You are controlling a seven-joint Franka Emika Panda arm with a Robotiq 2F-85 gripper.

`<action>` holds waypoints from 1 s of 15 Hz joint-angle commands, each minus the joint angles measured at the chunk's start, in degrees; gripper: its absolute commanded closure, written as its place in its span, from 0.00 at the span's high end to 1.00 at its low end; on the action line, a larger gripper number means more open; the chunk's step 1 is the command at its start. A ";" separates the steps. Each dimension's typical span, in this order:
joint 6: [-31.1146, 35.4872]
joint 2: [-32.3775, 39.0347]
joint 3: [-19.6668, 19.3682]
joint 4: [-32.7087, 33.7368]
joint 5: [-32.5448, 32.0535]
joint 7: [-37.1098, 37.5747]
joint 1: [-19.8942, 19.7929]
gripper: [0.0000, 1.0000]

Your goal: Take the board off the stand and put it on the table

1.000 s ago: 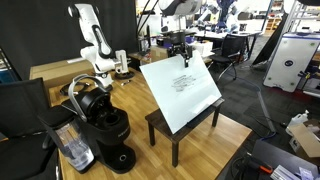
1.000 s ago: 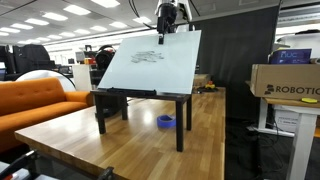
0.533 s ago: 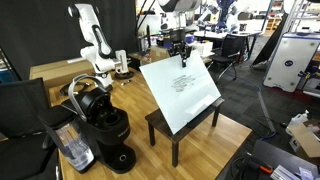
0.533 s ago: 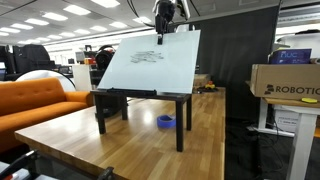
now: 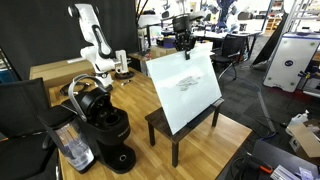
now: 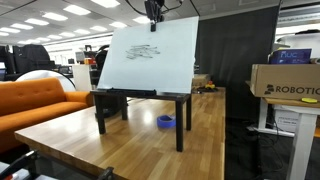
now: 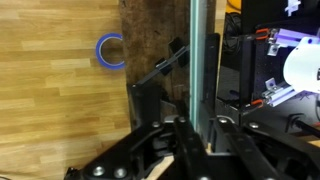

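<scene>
Pale wooden table [image 5: 140, 105] carried the dark stand [image 6: 140, 97] in a busy lab. On the stand, the board [image 5: 185, 90] stood nearly upright, its lower edge at the stand's top. High above the stand, the gripper [image 5: 183, 42] was clamped on the board's top edge, fingers pinching both faces. A blue tape ring [image 6: 166, 122] lay just behind the stand.

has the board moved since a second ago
Yes: the board has tipped steeper, its top edge higher above the stand, which has not shifted; its lower edge still seems to rest there.
</scene>
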 commanded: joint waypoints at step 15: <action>4.59 -27.94 -1.89 -29.33 -2.13 17.82 3.56 0.02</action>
